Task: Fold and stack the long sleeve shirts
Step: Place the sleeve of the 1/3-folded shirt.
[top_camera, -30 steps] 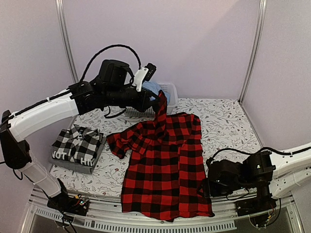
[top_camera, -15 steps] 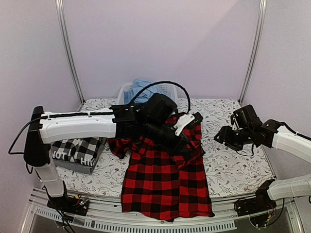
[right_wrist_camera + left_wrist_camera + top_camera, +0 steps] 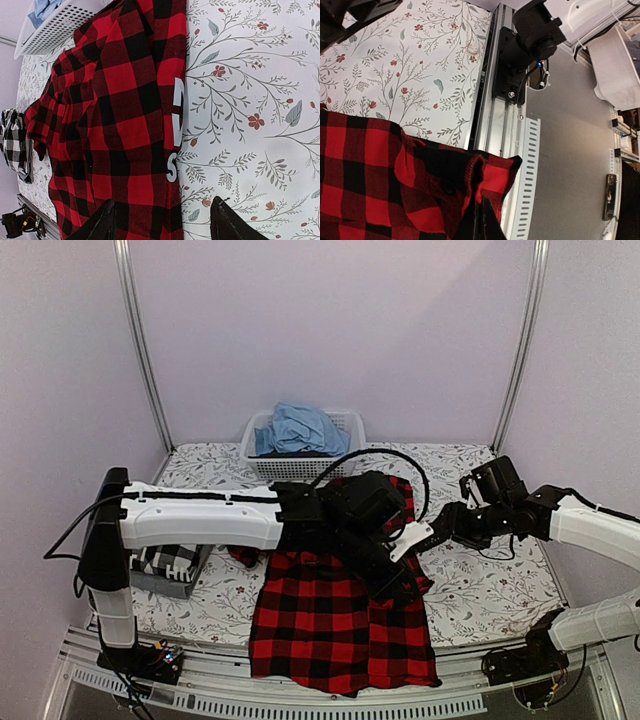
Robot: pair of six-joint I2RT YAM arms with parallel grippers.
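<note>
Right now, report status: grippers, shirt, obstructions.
Left gripper shut on red-and-black flannel shirt. Right gripper open above shirt's right edge. Left arm crosses over shirt.

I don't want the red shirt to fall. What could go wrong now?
The left claw pinches only a small fold of the red shirt, so it might slip out. The hem hangs over the near edge of the table, so a pull could drag it off. The open right claw hovers close to the left arm; they might bump.

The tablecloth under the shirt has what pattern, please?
White tablecloth with red flowers and leafy sprigs; clearest in right wrist view.
</note>
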